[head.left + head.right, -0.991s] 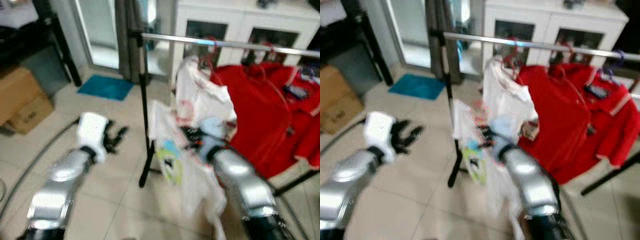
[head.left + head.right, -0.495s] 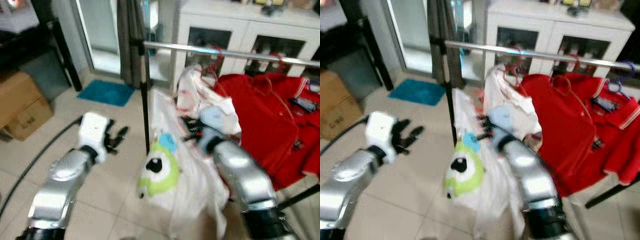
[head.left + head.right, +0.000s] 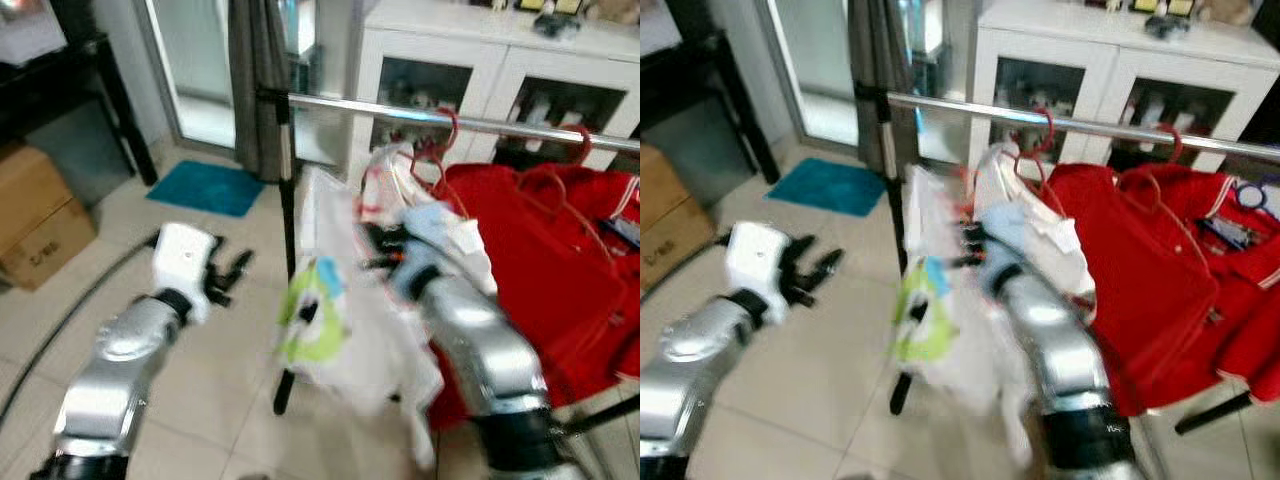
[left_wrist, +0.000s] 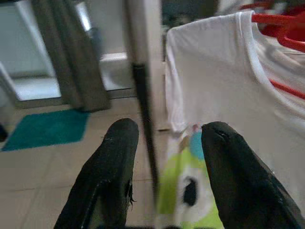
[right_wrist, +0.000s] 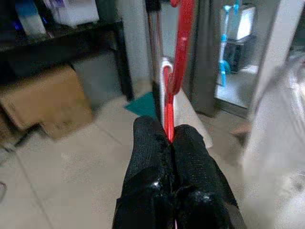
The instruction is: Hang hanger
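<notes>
My right gripper is shut on a red hanger, whose thin red neck rises from between the fingertips. A white T-shirt with a green monster print hangs from that hanger and swings below the silver rail. Seen from the head, the right gripper is just under the rail, beside another white garment on a red hanger. Red shirts hang further right. My left gripper is open and empty over the floor, left of the rack; its fingers stand well apart.
The rack's black upright pole stands between my arms. Cardboard boxes sit at the left, a teal mat lies by the door, and a black cable crosses the floor. A white cabinet stands behind the rail.
My right gripper has lifted the hanger closer to the rail, and the white T-shirt has swung, its green print still in view. The left arm has barely moved.
</notes>
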